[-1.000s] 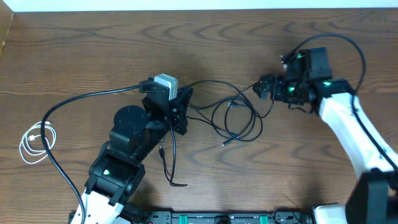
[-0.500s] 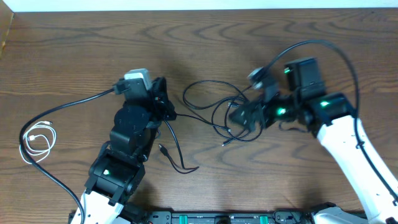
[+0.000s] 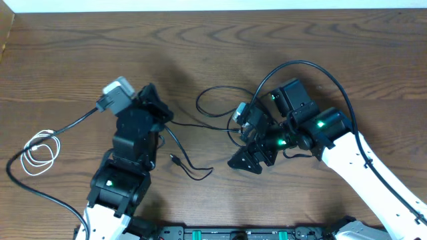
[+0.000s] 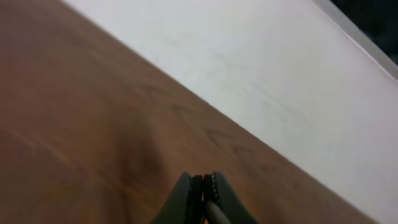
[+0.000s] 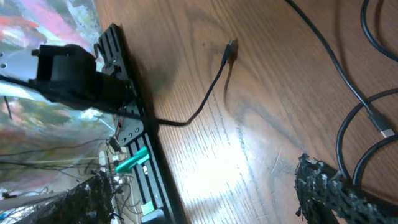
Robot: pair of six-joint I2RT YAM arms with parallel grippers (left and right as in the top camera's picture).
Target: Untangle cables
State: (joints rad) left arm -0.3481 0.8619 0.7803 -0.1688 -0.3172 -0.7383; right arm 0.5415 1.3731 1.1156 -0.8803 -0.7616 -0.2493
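Thin black cables (image 3: 215, 93) loop in a tangle at the table's middle, partly hidden under my right arm. One black cable (image 3: 200, 125) runs from the tangle to my left gripper (image 3: 162, 115), which is shut on it; in the left wrist view the jaws (image 4: 203, 185) pinch the dark cord. A loose plug end (image 3: 175, 160) lies in front, also seen in the right wrist view (image 5: 230, 50). A white cable (image 3: 37, 153) is coiled at the far left. My right gripper (image 3: 248, 159) hovers open over bare wood (image 5: 205, 199), holding nothing.
A thick black arm cable (image 3: 60, 130) trails from the left wrist toward the left edge. A black rail (image 5: 140, 149) with wiring runs along the table's front edge. The table's far edge meets a white surface (image 4: 280, 68).
My left gripper has pulled its black cable leftward. My right arm has swung from the far right down to the middle front, over the tangle, jaws staying open.
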